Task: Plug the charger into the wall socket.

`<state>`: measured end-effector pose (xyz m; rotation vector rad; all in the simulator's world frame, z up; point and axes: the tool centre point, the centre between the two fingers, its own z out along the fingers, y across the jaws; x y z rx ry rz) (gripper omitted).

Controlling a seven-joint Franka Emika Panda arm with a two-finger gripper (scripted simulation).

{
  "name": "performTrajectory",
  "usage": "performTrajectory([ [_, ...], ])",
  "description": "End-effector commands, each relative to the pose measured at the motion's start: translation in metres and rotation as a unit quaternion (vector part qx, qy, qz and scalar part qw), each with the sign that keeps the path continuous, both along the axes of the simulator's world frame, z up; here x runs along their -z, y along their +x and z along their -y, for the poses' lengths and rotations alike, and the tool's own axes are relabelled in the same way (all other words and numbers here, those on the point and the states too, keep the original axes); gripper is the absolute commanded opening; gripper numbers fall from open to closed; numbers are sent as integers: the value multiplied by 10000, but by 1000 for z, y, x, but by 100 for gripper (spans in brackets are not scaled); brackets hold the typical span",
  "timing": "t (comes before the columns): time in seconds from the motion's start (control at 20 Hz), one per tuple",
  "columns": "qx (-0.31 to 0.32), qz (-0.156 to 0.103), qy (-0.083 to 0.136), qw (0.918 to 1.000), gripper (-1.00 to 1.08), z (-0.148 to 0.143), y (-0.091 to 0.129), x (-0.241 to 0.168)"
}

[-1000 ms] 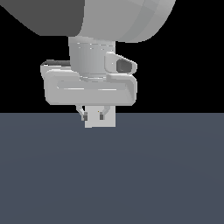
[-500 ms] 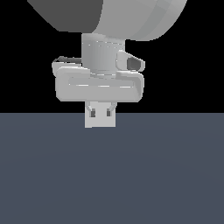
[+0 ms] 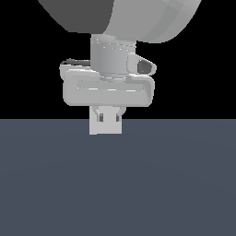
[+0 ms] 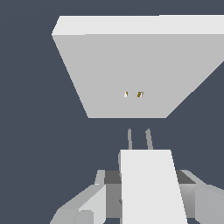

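Since a second ago the arm has shifted toward the exterior view's right with its claw (image 3: pixel 107 119), while the charger (image 3: pixel 105 123) has stayed at the same spot in that view.

Underneath lies a flat, plain slate-blue surface (image 3: pixel 118 184) that fills the lower half of the exterior view. Behind it the room is pure black, with no walls or furniture to be seen.

The charger is a small pale-grey block, much narrower than the broad body of the claw above it. In the wrist view it shows as a long pale slab (image 4: pixel 151 188) running away from the camera, with two thin grey prongs (image 4: pixel 139 139) sticking out of its far end, side by side. The claw's fingers (image 4: pixel 83 205) sit closed against the block's two sides, so it is held, hanging just above or at the surface line in the exterior view.

The wall socket (image 4: pixel 131 74) is a larger pale-grey square plate with a thick rim, standing ahead of the prongs in the wrist view. Two tiny holes (image 4: pixel 132 94) sit close together near its middle. The prongs point toward the plate and line up roughly with the holes, but a gap of dark surface separates their tips from the plate's near edge.
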<state>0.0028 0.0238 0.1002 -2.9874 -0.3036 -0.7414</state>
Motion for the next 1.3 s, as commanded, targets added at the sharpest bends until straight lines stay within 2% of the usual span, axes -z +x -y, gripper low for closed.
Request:
performTrajectory([
  [0.0,-9,-1,1,10000,-100,0,0,0],
  [0.4,-4,-2,3,10000,-100,-1,5,0],
  [0.9,-2,-3,10,10000,-100,-9,40,0],
  [1.25,-8,-4,1,10000,-100,-10,49,0],
])
